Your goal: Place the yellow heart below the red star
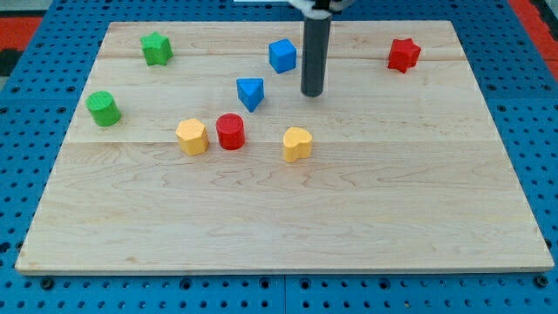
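Note:
The yellow heart point(297, 144) lies near the middle of the wooden board point(288, 227). The red star point(404, 54) sits at the view's top right, far up and right of the heart. My tip point(313, 92) stands above the heart in the view, a little to its right, with a clear gap between them. It is to the right of the blue triangular block point(250, 92) and just below and right of the blue cube point(282, 55).
A red cylinder point(230, 132) and a yellow hexagonal block point(192, 137) lie to the left of the heart. A green star point(157, 48) is at the top left and a green cylinder point(103, 108) at the left edge. Blue pegboard surrounds the board.

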